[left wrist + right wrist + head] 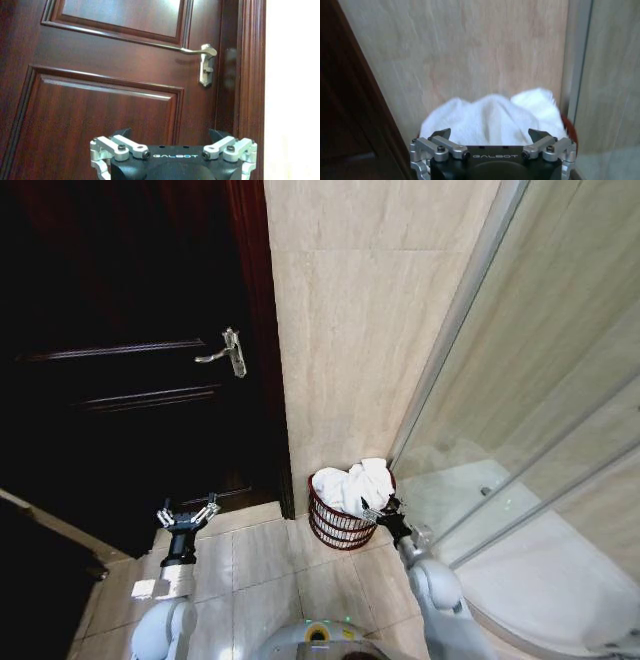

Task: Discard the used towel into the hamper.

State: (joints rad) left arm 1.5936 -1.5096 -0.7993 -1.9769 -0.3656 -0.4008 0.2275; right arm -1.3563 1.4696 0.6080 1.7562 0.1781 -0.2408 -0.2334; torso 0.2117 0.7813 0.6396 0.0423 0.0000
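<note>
White terry cloth, the towel [353, 485], lies heaped inside the hamper [335, 525], a reddish-brown openwork basket on the tiled floor against the beige wall, between the dark wooden door [120, 360] and the glass shower screen [530, 430]. My right tool [385, 511] hovers at the hamper's rim, at about three o'clock from it, jaws spread and empty. My left tool [187, 517] waits open at nine o'clock, facing the door. The towel looks soft, light and floppy; I judge any raised fold a fair pinch point.
</note>
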